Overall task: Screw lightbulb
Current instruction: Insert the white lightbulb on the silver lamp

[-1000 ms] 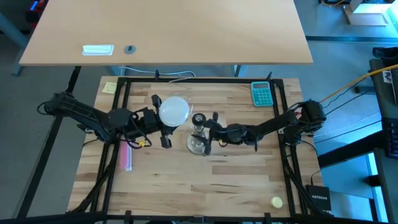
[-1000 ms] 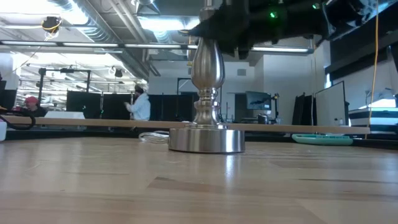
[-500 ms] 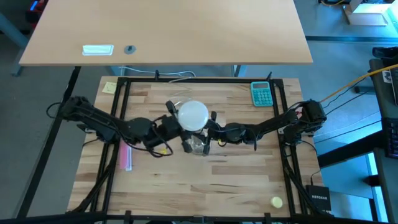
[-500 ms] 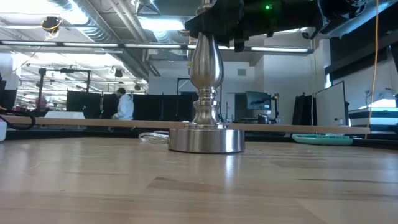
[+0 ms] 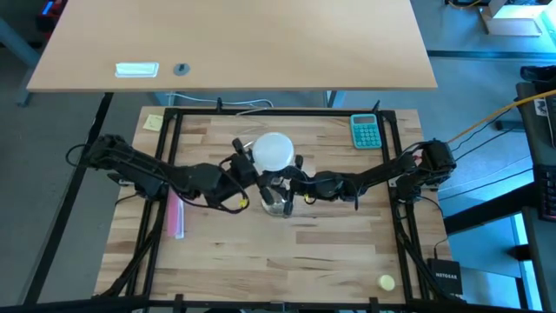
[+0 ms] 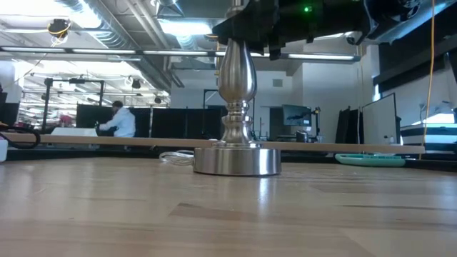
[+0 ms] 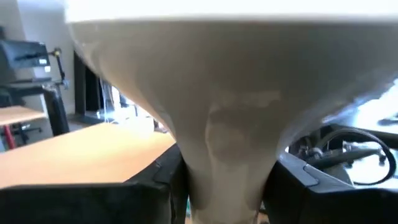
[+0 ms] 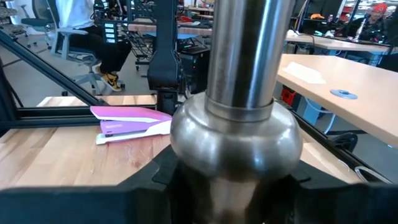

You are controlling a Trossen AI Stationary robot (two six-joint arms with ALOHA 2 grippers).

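Two arms meet at mid-tabletop. Near edge, high view: a small yellow object at the right corner, well apart from the work. Middle: left claw closed on the bulb, its fingers pinching the narrow neck on both sides in the left wrist view; the white globe points up and sits directly over the socket stand. Whether the screw base touches the socket cannot be told; the globe covers it from above. Right claw clamped around the stand's silvery stem from the right side, the stem filling the right wrist view between its fingers. Low view: the stand's round base flat on the wood, stem upright, dark arm parts across its top. A pink stapler lies left of the stand, near the left arm. Far side: yellow sticky note at the left corner, teal calculator at the right. Beyond, a second tabletop carries a white rectangular object and a small dark disc. A person in white sits in the room behind.
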